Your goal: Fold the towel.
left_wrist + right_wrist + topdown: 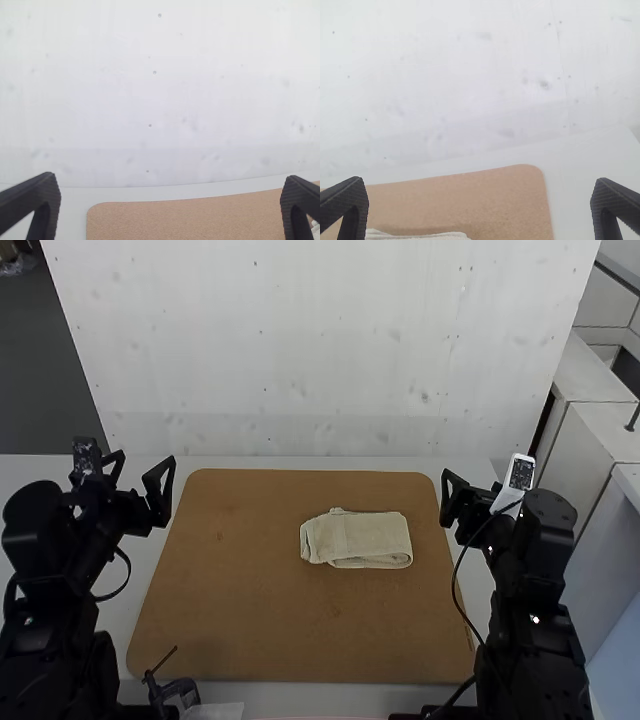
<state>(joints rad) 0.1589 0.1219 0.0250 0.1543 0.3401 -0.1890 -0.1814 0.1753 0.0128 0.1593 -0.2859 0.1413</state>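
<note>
The cream towel (372, 540) lies folded into a small, roughly rectangular bundle right of the brown board's centre, layers stacked along its near edge, with a small bump at its far left corner. My left gripper (140, 485) is raised at the board's left side, well apart from the towel; in the left wrist view the left gripper (170, 205) is wide open and holds nothing. At the board's right edge, my right gripper (462, 502) hangs open beside the towel without touching it. In the right wrist view the right gripper (480, 207) stands open, and an edge of the towel (420, 236) shows.
The brown board (240, 620) covers the middle of the pale table (330, 463). A white wall panel (320, 360) rises behind the table. A small dark device (178, 692) stands at the board's near left edge, and a white cabinet (600, 440) is at the right.
</note>
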